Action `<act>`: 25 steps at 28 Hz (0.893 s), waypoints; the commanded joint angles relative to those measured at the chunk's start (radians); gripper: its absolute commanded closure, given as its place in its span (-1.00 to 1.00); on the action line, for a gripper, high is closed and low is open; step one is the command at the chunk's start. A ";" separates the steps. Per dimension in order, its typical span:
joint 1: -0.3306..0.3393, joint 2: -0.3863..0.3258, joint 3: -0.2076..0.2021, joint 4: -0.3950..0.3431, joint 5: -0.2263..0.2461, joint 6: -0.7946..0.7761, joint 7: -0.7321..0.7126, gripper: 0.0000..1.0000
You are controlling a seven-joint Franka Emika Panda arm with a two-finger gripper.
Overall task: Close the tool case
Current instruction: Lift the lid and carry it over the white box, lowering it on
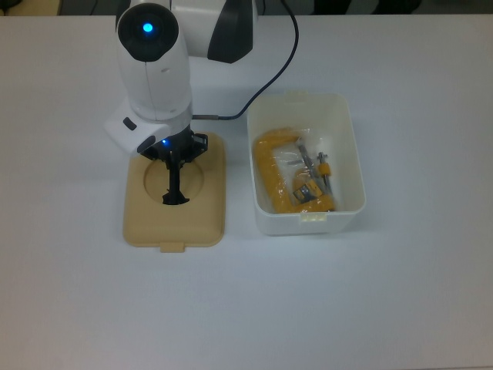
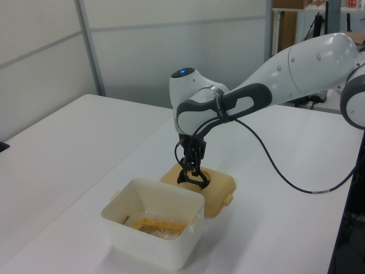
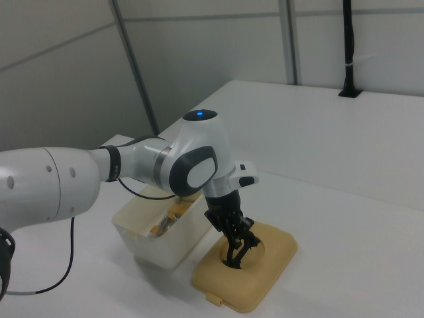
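The white table [image 1: 400, 293] carried the open white box [image 1: 306, 163], holding yellow tools [image 1: 293, 181], and its tan lid [image 1: 174, 193] flat beside it at 9 o'clock in the top view. The gripper [image 1: 174, 163] had its jaws pinched on the lid's black handle [image 1: 174, 189]. Grasp step; next, lift and carry the lid over the box, corners aligned.

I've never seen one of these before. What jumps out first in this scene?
A big white robot arm bends down over a white table, its gripper at the black handle of a tan lid lying flat. Beside it, on the top view's right, sits an open white box holding yellow-orange tools in clear wrap.
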 commanded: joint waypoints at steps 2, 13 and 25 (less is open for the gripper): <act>-0.006 -0.032 -0.007 0.015 0.000 0.010 -0.019 1.00; -0.111 -0.176 -0.017 0.099 0.059 -0.213 -0.193 1.00; -0.073 -0.242 0.006 0.183 0.097 -0.387 -0.170 1.00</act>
